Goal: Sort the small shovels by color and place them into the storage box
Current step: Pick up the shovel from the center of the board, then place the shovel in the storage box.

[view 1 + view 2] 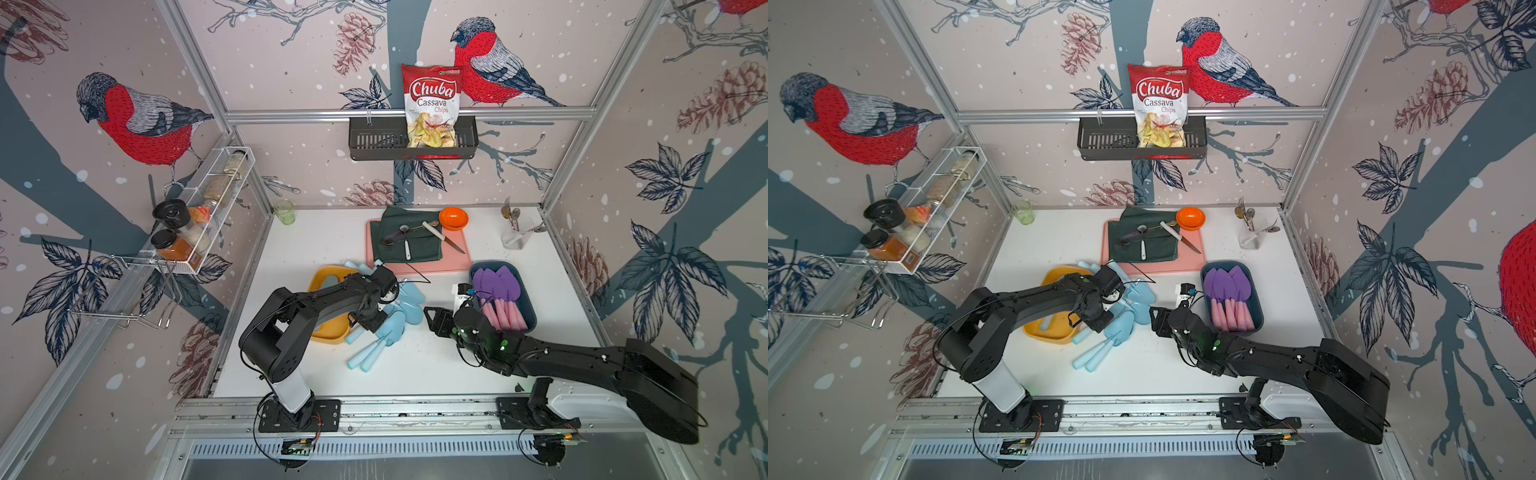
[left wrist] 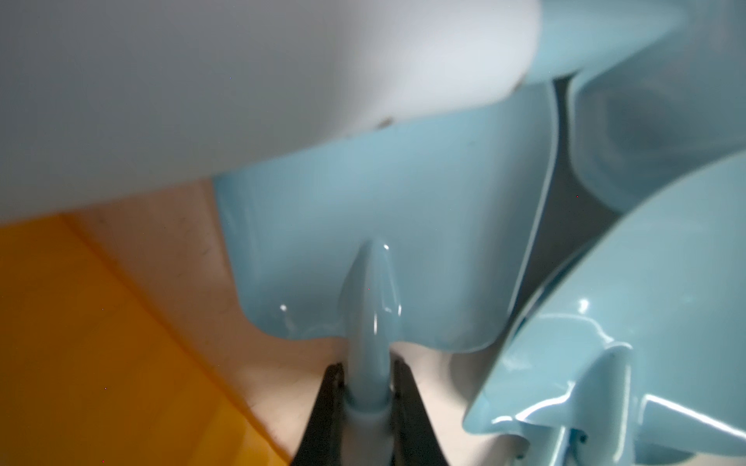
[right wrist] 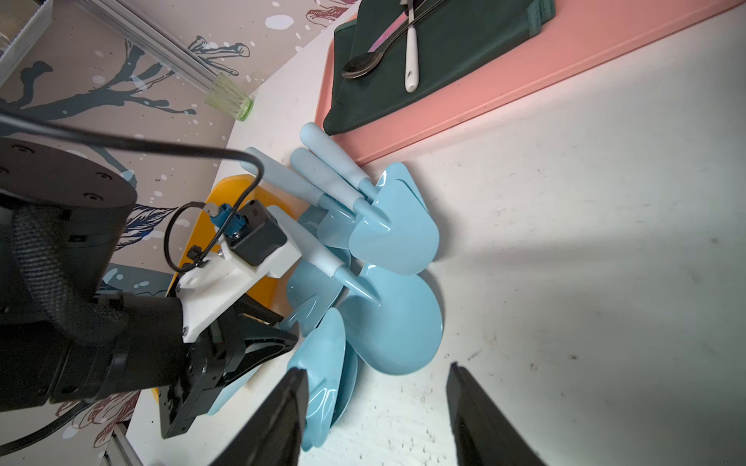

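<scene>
White tabletop with two bins on it: yellow-orange plastic storage tray on the left arm's side, dark blue plastic storage tray on the right arm's side. Purple-bladed, pink-handled plastic shovels lie parallel in the blue one, handles toward the robot. That colour looks done

Heap of light blue plastic shovels on the table between the trays, just beside the yellow one. Blades overlap, handles fan several ways

Left gripper: jaws pressed on both sides of the thin neck of a single light blue shovel, where blade meets handle. Reads as a grip. Its long axis runs straight along the gripper's reach, handle back between the jaws, blade out ahead. The yellow tray is just beside that blade in the left wrist view, so my call is lift, then a short sideways carry. Watch: a neighbouring blade lies just beside the held blade's other edge and may drag along

Right gripper: jaws wide apart, nothing between them, low over the table on the heap's side away from the yellow tray. Left arm is nearer to both shovel and tray
</scene>
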`<state>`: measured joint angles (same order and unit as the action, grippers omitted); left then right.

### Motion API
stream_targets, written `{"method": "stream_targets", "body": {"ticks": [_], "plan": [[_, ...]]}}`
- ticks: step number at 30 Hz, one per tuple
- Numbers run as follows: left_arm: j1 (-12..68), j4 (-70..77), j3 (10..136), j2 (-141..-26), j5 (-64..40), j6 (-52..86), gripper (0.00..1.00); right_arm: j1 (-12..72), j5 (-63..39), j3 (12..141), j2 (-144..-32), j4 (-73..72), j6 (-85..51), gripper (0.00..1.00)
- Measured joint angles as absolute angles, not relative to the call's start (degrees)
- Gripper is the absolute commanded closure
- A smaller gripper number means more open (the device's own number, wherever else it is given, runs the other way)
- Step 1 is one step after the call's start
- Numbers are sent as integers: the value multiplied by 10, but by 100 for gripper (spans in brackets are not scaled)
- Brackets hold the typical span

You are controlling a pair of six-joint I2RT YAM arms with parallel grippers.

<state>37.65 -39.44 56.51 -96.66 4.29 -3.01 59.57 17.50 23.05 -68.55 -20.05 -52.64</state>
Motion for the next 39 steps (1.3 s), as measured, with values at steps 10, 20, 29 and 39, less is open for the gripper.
{"method": "stream_targets", "body": {"ticks": [10, 20, 29, 39], "plan": [[376, -459, 626, -939, 44, -75, 100, 595, 193, 218, -644, -188, -528, 40], [370, -499, 645, -874, 45, -94, 100, 592, 202, 201, -620, -182, -540, 40], [241, -464, 628, -827, 20, -45, 100, 592, 205, 197, -619, -180, -541, 40], [143, -405, 562, -816, 15, -45, 99, 592, 206, 187, -619, -180, -542, 40]]}}
